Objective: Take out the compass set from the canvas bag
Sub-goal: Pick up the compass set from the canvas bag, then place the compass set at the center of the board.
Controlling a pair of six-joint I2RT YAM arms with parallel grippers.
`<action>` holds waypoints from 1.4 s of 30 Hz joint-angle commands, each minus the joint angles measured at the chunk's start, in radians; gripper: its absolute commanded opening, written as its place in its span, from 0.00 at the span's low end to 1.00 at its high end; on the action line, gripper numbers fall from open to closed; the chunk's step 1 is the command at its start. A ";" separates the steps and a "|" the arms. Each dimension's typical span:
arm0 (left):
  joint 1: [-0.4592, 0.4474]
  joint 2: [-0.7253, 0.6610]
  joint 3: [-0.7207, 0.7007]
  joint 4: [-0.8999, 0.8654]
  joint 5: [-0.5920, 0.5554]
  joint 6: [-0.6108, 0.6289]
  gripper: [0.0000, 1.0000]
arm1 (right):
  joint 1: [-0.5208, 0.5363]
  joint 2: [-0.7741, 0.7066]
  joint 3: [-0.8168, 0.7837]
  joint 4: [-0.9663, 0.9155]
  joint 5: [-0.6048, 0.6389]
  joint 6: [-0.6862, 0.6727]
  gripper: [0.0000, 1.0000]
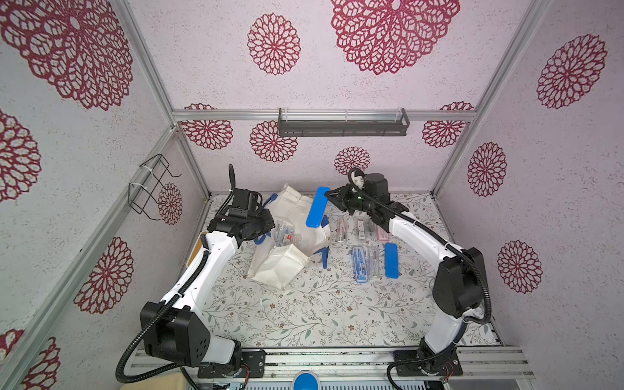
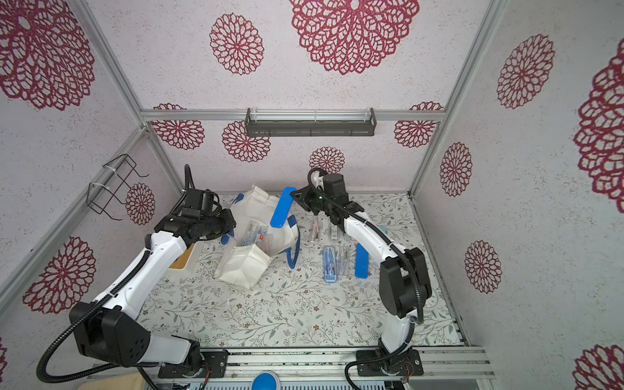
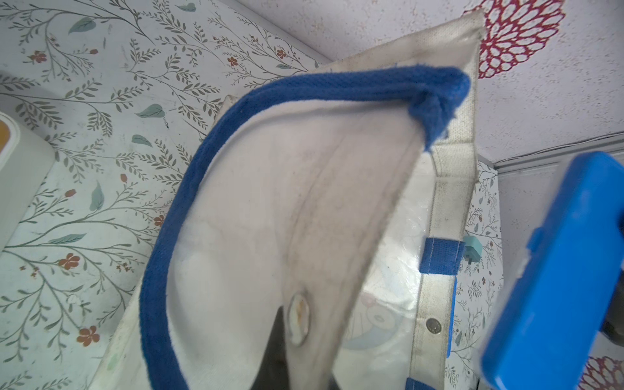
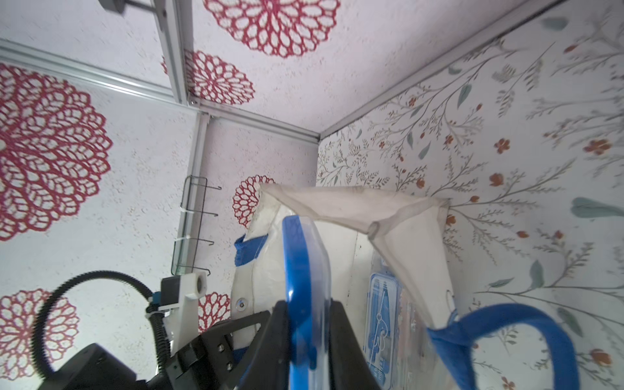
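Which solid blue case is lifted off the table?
The blue case in the right gripper, above the canvas bag; the other solid blue case lies flat on the table.

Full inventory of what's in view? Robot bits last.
table: 1, floral, cell floor
bag: 1, off-white, blue handles, far middle, open
cases in bag: several, clear, count unclear
held case: 1, blue, over bag
table cases: about 6, blue, clear, pinkish, right of bag
box: 1, tan-white, table's left edge
rack: 1, black wire, left wall
shelf: 1, grey, back wall
left gripper: 1, black, shut on bag rim
right gripper: 1, black, shut on held case
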 commanded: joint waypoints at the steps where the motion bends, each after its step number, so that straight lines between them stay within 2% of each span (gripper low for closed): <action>1: 0.048 -0.014 0.026 -0.005 -0.006 0.044 0.00 | -0.083 -0.093 -0.037 0.039 -0.108 -0.029 0.12; 4: 0.112 -0.003 0.044 -0.031 0.005 0.077 0.00 | -0.157 -0.126 -0.096 0.024 -0.178 -0.073 0.12; 6: 0.162 0.008 0.052 -0.036 0.026 0.103 0.00 | -0.189 -0.142 -0.123 -0.054 -0.202 -0.159 0.12; 11: 0.238 0.066 0.093 -0.042 0.079 0.150 0.00 | -0.209 -0.136 -0.130 -0.327 -0.175 -0.422 0.12; 13: 0.247 0.093 0.119 -0.043 0.087 0.162 0.00 | -0.203 -0.131 -0.164 -0.364 -0.172 -0.469 0.12; 19: 0.248 0.152 0.180 -0.035 0.143 0.145 0.00 | -0.129 -0.118 -0.324 -0.323 -0.139 -0.491 0.12; 26: 0.230 0.106 0.132 0.016 0.153 0.135 0.00 | -0.059 -0.058 -0.458 -0.204 -0.068 -0.447 0.12; 34: 0.166 0.008 0.054 0.066 0.107 0.162 0.00 | -0.059 0.004 -0.478 -0.188 -0.036 -0.468 0.12; 42: 0.104 -0.019 0.039 0.084 0.151 0.182 0.00 | -0.055 0.039 -0.473 -0.168 -0.004 -0.447 0.15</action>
